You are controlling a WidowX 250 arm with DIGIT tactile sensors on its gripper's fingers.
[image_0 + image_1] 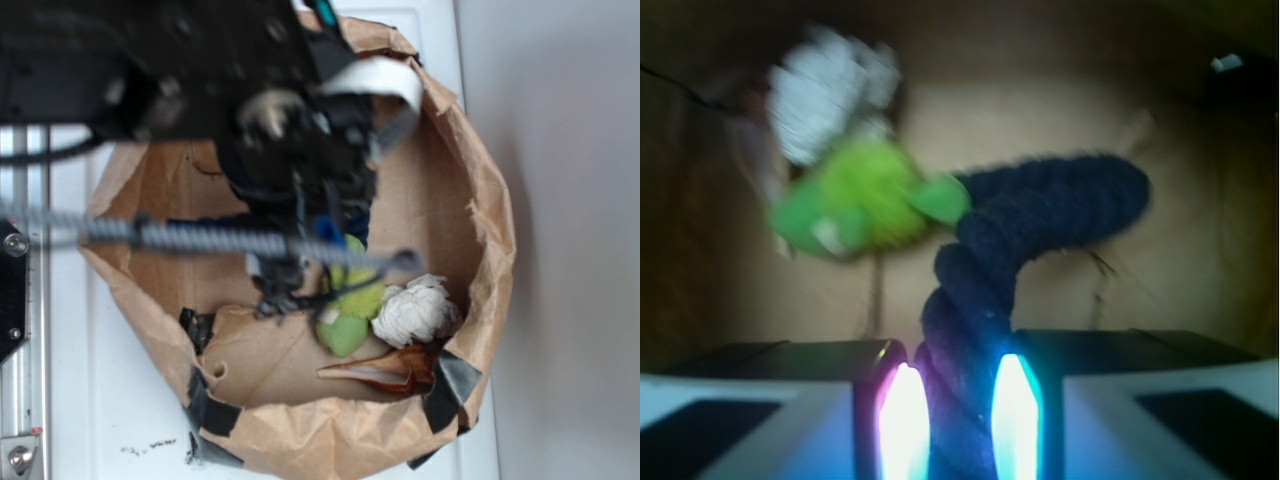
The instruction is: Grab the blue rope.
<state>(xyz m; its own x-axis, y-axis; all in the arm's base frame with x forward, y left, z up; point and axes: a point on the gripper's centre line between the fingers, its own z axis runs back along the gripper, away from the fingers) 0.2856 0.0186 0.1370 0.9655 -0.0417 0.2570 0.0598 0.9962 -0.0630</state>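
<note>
Gripper [958,420] fingers pinch the blue rope [1040,215] mid-bag, beside the green plush toy [860,200]; lift straight, grip firm.

A lab bench: metal rail [30,290], taped paper bag [470,180]

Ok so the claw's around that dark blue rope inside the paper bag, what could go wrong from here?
1. The thick dark navy twisted rope sits between the claw fingers near one end, so its long bent free part could sag and slip out on lifting.
2. The fuzzy green plush toy touches the rope and could be dragged along.
3. The crumpled brown paper bag walls stand close around the arm and could catch it.
</note>
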